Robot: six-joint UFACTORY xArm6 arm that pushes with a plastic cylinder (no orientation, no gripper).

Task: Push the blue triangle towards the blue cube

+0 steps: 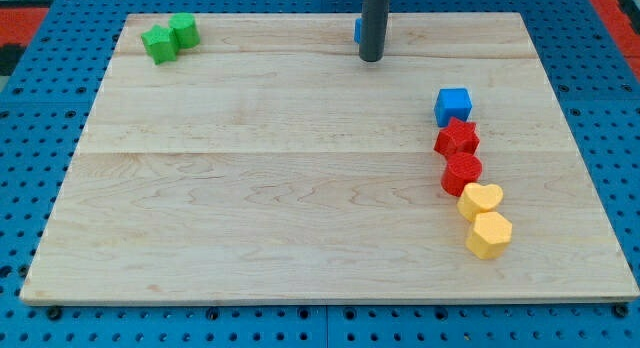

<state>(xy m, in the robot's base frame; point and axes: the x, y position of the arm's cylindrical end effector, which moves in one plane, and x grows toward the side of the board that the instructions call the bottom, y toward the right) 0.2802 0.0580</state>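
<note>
tip (pixel 371 58) beside blue triangle (pixel 357 30), blue cube (pixel 453 106) well apart

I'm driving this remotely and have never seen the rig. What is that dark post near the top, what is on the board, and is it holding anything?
The dark post is my arm's rod; my tip slides along the wooden board and only pushes, so nothing is held. There is one camera view, mounting unknown. A blue block, mostly hidden behind the rod, is probably the blue triangle. The blue cube sits toward the view's right, heading a column of two red blocks and two yellow blocks. Two green blocks sit top left.
</note>
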